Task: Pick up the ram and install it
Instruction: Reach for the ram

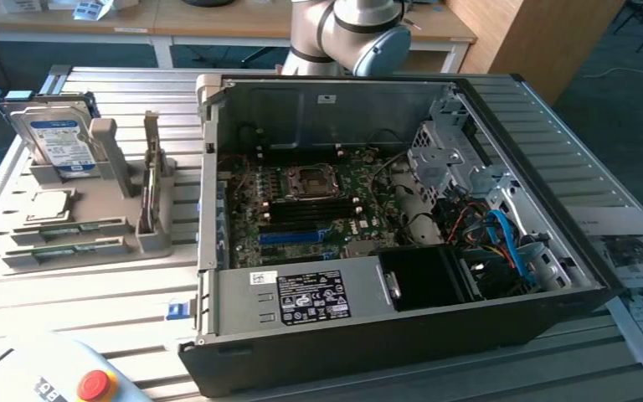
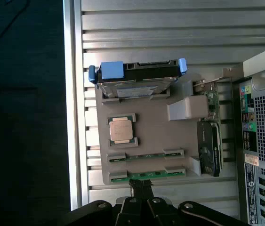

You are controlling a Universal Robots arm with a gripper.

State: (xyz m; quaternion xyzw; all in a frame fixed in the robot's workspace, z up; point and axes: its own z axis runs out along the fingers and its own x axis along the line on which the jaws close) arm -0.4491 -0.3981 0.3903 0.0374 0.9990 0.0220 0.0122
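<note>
Ram (image 2: 147,174): thin green stick in matte grey holder (image 2: 160,136); closed hand (image 2: 141,185) near.

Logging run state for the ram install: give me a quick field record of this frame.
case: side open, motherboard exposed
holder: grey, on the slatted table, exterior view's left of the case
ram stick: lying in its holder slot, not picked up
second ram stick: in the next slot
gripper: shut, empty, above the holder
install: not done
</note>
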